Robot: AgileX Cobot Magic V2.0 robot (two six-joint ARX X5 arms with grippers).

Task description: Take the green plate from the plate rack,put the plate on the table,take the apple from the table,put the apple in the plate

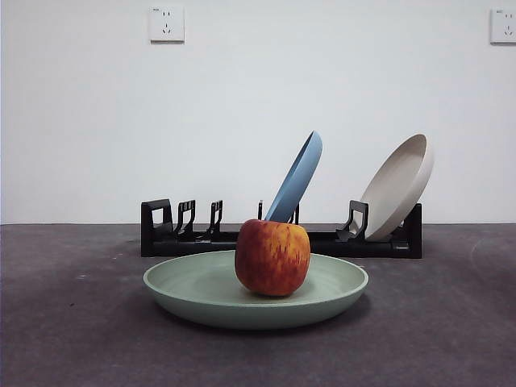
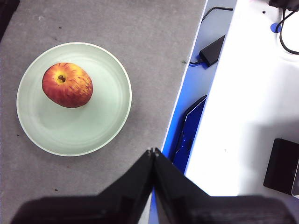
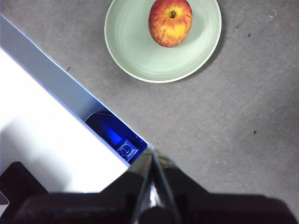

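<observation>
The green plate [image 1: 210, 294] lies flat on the dark grey table [image 1: 72, 322] in front of the black plate rack [image 1: 173, 234]. The red apple [image 1: 272, 257] sits in the plate, off its middle. Both show in the left wrist view (plate [image 2: 93, 126], apple [image 2: 67, 85]) and in the right wrist view (plate [image 3: 140, 56], apple [image 3: 170, 22]). My left gripper [image 2: 153, 151] is shut and empty, held high over the table's edge, away from the plate. My right gripper [image 3: 151, 150] is shut and empty, also high and away from the plate. Neither shows in the front view.
A blue plate [image 1: 297, 177] and a beige plate [image 1: 399, 185] lean in the rack. The table's edge [image 2: 180, 93] runs beside a white surface [image 2: 252, 116] with cables and a black adapter [image 2: 211, 49]. The same white surface [image 3: 42, 135] shows in the right wrist view.
</observation>
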